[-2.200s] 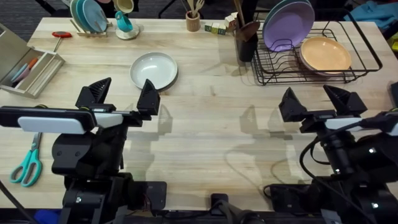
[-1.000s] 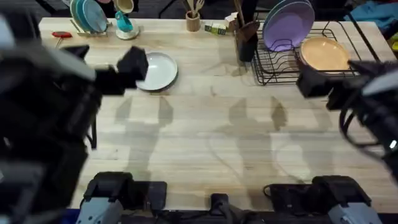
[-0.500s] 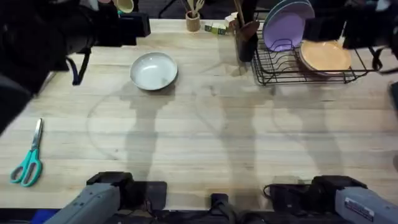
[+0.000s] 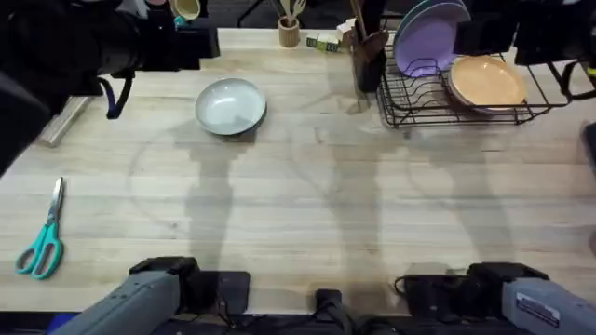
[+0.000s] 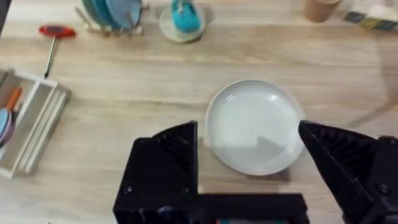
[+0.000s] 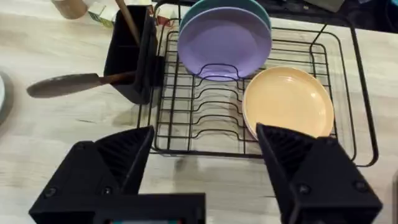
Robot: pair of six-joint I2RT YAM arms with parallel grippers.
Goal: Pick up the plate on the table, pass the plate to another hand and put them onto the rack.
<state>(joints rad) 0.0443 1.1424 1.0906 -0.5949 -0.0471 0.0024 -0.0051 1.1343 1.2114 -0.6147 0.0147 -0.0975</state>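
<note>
Plate (image 4: pixel 230 106) unmoved on table (image 4: pixel 307 205); left gripper (image 5: pixel 249 146) spread wide above it, right gripper (image 6: pixel 205 162) likewise over rack (image 6: pixel 249 106), both raised well up since.

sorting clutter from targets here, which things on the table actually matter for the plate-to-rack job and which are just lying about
Belongs to the job:
white plate
black wire rack
table
left gripper, open
right gripper, open

Just lying about:
teal scissors
lavender plate
orange-tan plate
red-handled tool
black utensil holder
</note>
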